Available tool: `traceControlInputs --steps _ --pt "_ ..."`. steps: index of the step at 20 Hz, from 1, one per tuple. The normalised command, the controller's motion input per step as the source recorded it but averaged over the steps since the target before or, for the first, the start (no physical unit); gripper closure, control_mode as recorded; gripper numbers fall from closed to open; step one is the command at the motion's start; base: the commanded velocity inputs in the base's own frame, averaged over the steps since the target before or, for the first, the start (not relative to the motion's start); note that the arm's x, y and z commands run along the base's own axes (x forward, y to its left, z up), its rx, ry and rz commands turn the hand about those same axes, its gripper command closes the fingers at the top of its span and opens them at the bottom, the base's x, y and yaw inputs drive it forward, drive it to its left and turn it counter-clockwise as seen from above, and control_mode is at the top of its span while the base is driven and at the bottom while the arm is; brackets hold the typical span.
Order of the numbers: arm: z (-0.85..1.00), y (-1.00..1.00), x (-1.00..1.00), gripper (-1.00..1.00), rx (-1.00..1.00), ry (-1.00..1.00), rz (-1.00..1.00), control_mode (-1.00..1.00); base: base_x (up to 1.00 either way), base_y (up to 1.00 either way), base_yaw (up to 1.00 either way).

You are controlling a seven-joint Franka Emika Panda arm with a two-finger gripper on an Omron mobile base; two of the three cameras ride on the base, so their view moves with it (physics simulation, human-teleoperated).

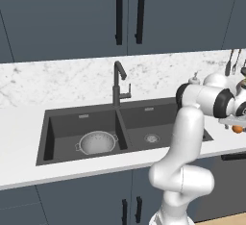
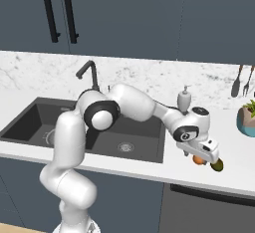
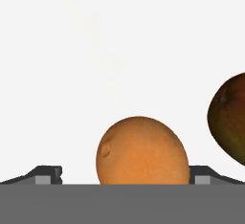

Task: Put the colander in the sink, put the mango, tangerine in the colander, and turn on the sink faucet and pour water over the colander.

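Note:
The silvery perforated colander (image 1: 97,142) sits in the left basin of the dark double sink (image 1: 43,137). The black gooseneck faucet (image 1: 117,82) rises behind the divider. On the white counter right of the sink lie the orange tangerine (image 2: 199,160) and, just right of it, the dark green mango (image 2: 216,165). My gripper (image 2: 202,153) is low over the tangerine. In the hand view the tangerine (image 3: 142,151) lies between the open fingertips (image 3: 48,174), nearer the right one. The mango (image 3: 229,122) is at the right edge, outside the jaws.
A white soap dispenser (image 2: 184,100) stands on the counter behind the gripper. A potted plant (image 2: 247,118) is at the far right, and utensils (image 2: 239,82) hang on the marble wall. The counter's front edge runs just below the fruit.

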Motion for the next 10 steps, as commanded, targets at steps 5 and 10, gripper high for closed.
traceControlInputs --steps 5,10 --pt "-0.16 -0.11 0.15 -1.00 0.00 0.00 -0.04 -1.00 0.00 0.00 0.00" --pt "-0.18 -0.05 0.00 -1.00 0.00 0.00 -0.03 -1.00 0.00 0.00 0.00"
